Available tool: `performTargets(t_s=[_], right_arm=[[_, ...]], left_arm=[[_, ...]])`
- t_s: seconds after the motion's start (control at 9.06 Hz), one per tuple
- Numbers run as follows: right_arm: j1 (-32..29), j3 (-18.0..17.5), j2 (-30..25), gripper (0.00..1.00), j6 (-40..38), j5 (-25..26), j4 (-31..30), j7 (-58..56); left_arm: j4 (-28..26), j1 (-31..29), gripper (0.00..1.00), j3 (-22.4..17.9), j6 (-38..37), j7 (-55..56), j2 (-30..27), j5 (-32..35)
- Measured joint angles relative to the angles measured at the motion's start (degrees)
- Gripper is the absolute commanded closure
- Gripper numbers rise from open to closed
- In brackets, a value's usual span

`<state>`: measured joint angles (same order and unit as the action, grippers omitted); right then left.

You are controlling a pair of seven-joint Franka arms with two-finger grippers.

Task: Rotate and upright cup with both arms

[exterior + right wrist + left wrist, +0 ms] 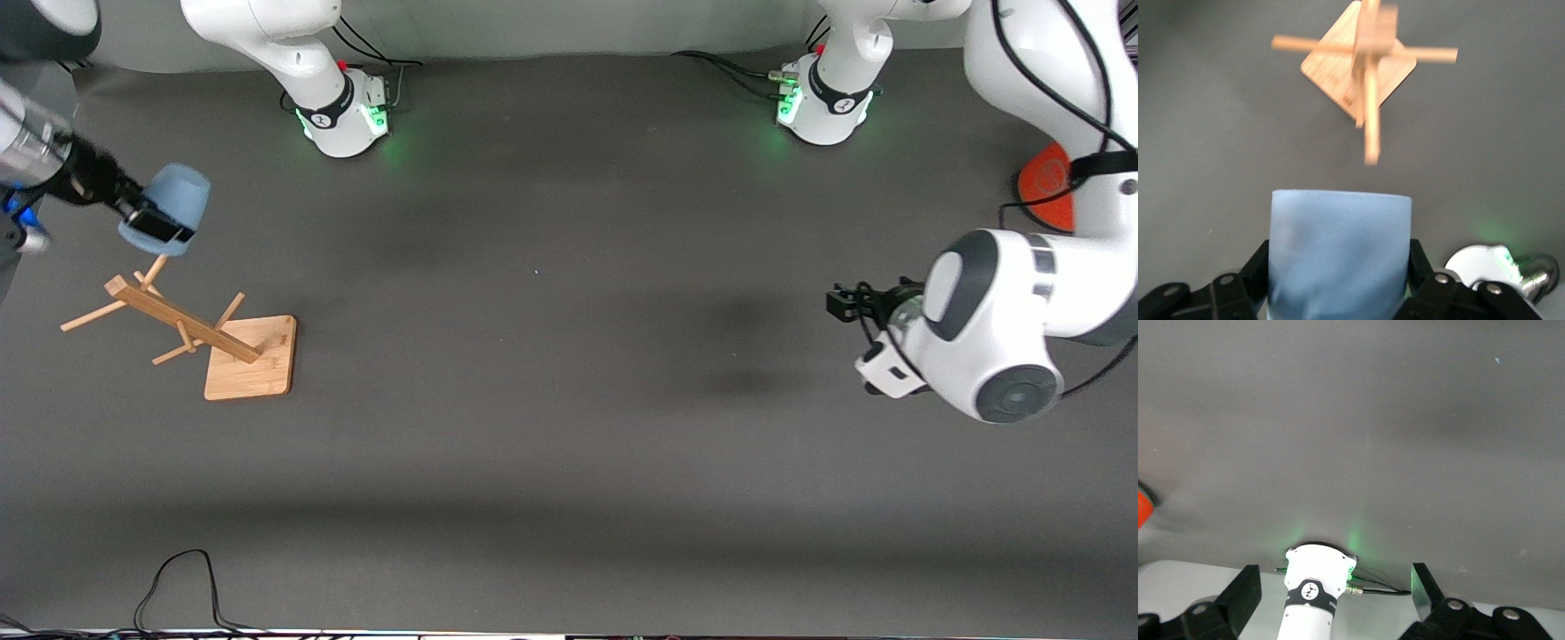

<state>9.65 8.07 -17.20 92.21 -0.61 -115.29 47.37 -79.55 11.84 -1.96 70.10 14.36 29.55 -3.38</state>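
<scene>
Above wooden peg rack (191, 333), right gripper (147, 222) clamped on smooth tapered cup (171, 209), left gripper (1338, 603) spread wide

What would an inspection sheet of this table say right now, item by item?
Surface: dark grey mat, bare across its middle.
Job's things: pale-blue cup held in the air above the wooden peg rack, at the right arm's end of the table.
Clutter: orange can, partly hidden by the left arm.
Grippers: right gripper has its jaws shut on the cup; left gripper waits with open jaws over bare mat at the left arm's end.
Cables: black cable looped at the table edge nearest the front camera; more at both arm bases.
Surroundings: nothing seen.
</scene>
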Motion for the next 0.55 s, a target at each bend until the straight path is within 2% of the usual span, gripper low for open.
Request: performTargets(t_s=[0.33,0.55], right_arm=[[16.2,-1.1,1.2,0.47,-1.0,-3.6,3.9,25.9],[25.7,-1.2,8.6,0.47,-0.1,-5.2,10.6,41.8]], left_arm=[[0.0,0.1,0.0,-0.3,0.3,1.2,0.0,-1.6],[0.1,0.0,0.0,-0.4,0.3,1.7,0.0,-3.5]])
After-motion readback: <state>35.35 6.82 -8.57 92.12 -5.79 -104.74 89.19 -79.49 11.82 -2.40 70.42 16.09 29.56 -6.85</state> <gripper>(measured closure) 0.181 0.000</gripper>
